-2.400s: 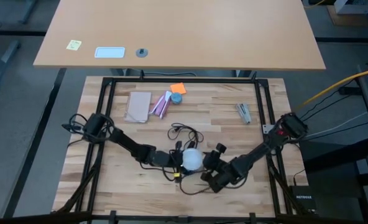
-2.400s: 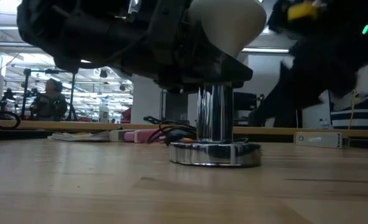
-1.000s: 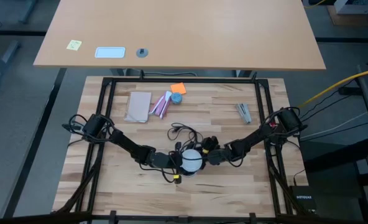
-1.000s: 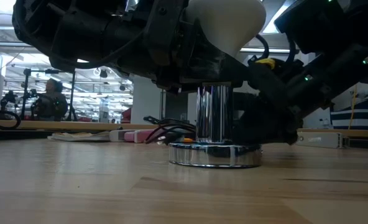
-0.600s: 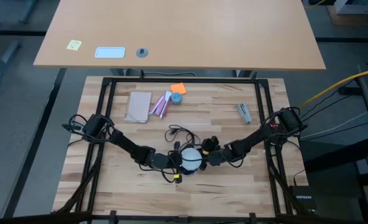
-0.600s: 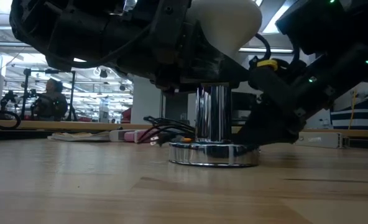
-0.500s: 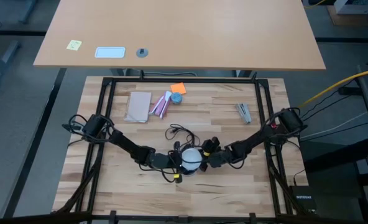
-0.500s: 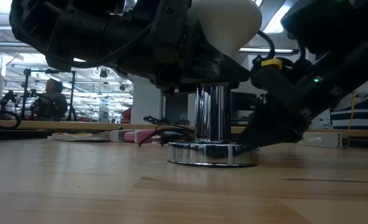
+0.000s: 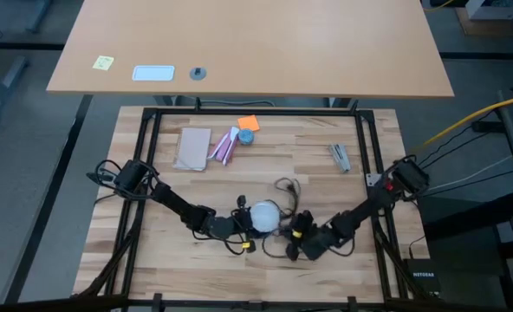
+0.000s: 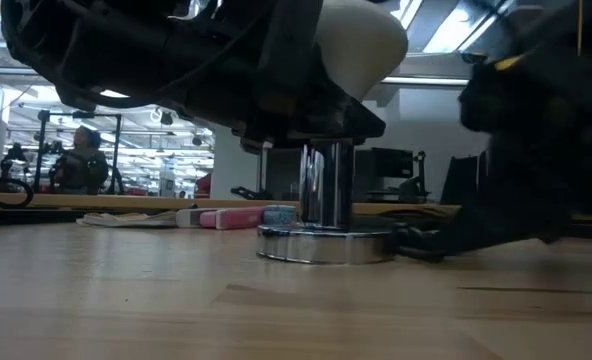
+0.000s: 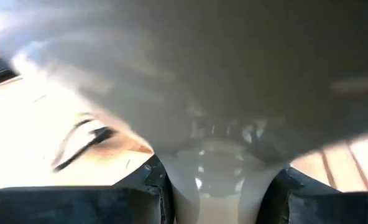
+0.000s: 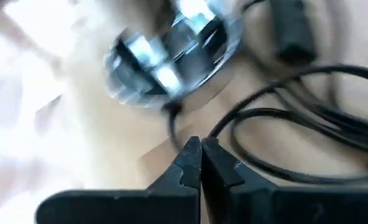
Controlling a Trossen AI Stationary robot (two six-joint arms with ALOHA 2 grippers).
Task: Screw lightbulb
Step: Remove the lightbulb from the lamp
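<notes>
Since a moment ago my right gripper (image 9: 297,245) came down beside the socket (image 10: 325,243), fingers together. My left gripper (image 9: 239,223) clamps the lightbulb (image 9: 263,217) at frame centre, mid-screwing; next, twist it home.

Worktop (image 9: 152,251): light wood planks.
On it: silvery socket (image 10: 326,243), dark cord (image 9: 284,185), pink-and-white packet (image 9: 224,146), brown card (image 9: 192,148), orange note (image 9: 249,123).

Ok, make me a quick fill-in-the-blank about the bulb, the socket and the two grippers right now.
1. The left gripper is shut on the ____.
2. The lightbulb sits directly above the shiny metal ____.
3. The right gripper has its fingers ____, beside the socket.
4. The dark cord lies on the ____.

Missing words: lightbulb; socket; shut; table
</notes>
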